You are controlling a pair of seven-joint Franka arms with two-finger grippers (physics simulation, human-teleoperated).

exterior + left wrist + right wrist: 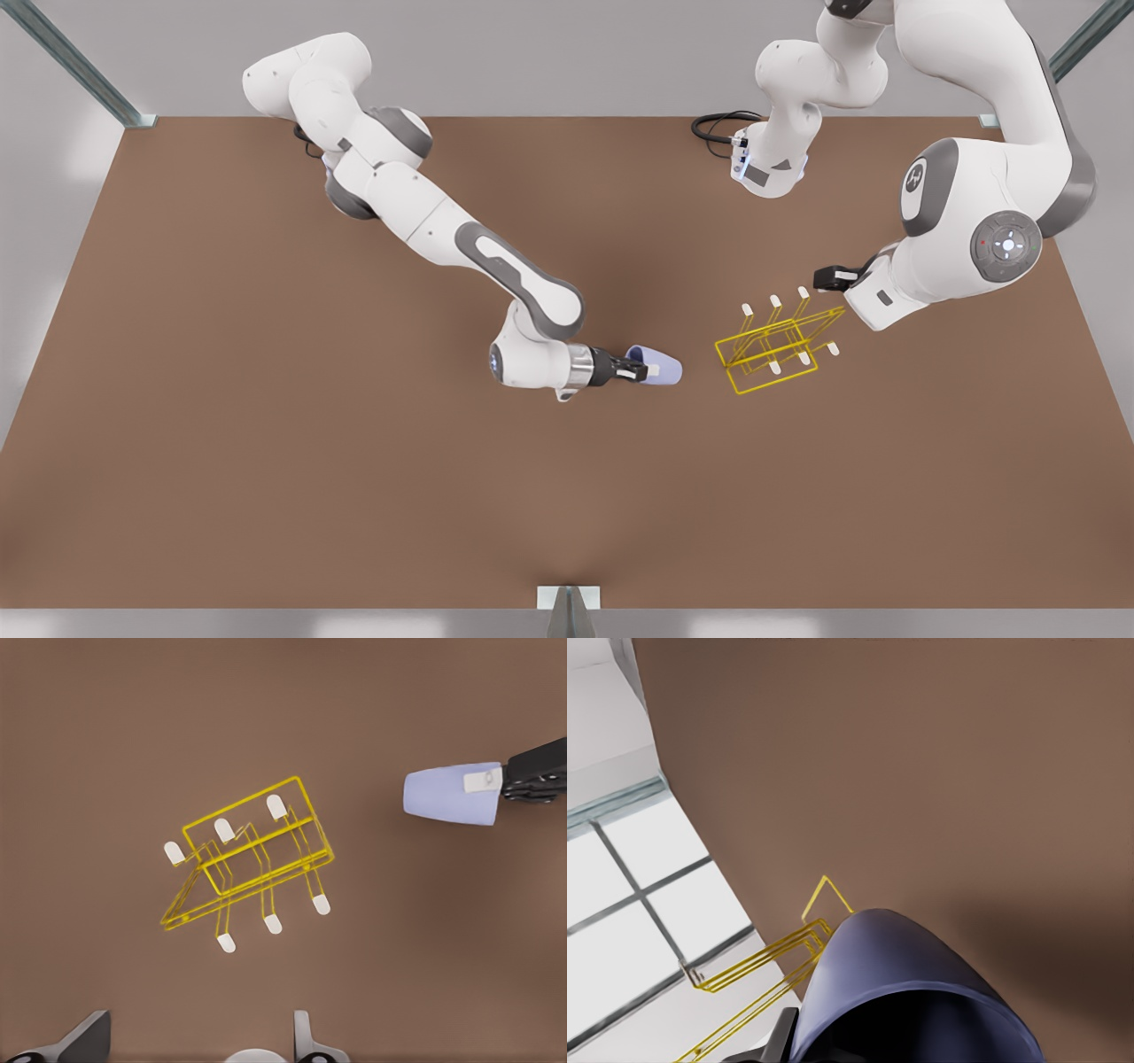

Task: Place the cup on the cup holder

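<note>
The right gripper (634, 373) has the cup (660, 367) pinched at the rim, one finger (631, 375) lying along the outside wall, and the cup is held on its side, above the table (266, 443), its closed end pointing toward the rack (775, 350). In the left wrist view the same hold shows from above: the white pad (481, 779) pressed on the cup (452, 796), the dark gripper (509, 782) reaching in from the edge. The right wrist camera looks down along the cup's wall (908, 992), with yellow wire of the rack (788, 948) just past it.

The rack stands on the table to the front view's right of the cup, near but clearly apart from it, with bare brown surface between them. It is a thin wire frame with slanted prongs. Count the white tips in the left wrist view: three in one row, three in the other, six in all on the rack (248, 864).

The left gripper (831, 277) hovers just beside the rack on its far side in the front view. Its two fingers (306, 1041) peek in at the edge of its own camera, spread wide apart and empty, with the rack between them further out.

One cup, one rack, two arms. A black cable (718, 124) coils at the table's far edge, well away from the action.
</note>
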